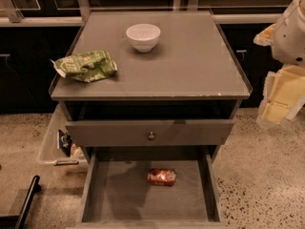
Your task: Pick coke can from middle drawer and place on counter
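The coke can lies on its side on the bare floor of the open middle drawer, slightly right of centre. The counter above holds a white bowl at the back and a green wrinkly snack bag at the left. My gripper hangs at the right edge of the view, beside the counter's right side and at about its height. It is well above and to the right of the can and holds nothing that I can see.
The drawer with the round knob sits slightly pulled out above the middle drawer. A clear plastic bin stands left of the cabinet. A black bar lies at the bottom left. Speckled floor surrounds the cabinet.
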Robot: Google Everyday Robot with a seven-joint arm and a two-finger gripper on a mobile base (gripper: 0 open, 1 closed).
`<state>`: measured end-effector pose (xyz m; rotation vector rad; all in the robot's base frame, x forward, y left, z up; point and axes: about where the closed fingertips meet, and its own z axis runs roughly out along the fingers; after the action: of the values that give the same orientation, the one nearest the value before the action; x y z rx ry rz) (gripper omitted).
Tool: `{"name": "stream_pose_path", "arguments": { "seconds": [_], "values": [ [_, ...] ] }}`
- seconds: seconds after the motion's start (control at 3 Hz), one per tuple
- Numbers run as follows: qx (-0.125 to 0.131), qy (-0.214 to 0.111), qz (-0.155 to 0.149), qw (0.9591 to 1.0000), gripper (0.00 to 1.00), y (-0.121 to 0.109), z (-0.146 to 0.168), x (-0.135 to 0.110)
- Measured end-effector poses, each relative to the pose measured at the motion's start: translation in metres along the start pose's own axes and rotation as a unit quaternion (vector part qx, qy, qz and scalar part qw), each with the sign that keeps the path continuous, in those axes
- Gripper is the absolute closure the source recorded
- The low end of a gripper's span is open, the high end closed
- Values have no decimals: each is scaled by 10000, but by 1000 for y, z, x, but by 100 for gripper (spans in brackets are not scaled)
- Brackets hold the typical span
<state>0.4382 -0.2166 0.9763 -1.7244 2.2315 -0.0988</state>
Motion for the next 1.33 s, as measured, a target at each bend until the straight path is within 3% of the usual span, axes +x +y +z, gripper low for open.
{"name": "stream_pose_path", "arguments": {
  "seconds": [0.33, 0.67, 1.33],
  "values": [
    [0, 0, 0, 10000, 0, 0, 0, 0],
    [-149, -188, 112, 9997, 0, 3, 26, -3],
    [-365, -652, 49, 9972, 0, 39, 114, -5]
  ]
}}
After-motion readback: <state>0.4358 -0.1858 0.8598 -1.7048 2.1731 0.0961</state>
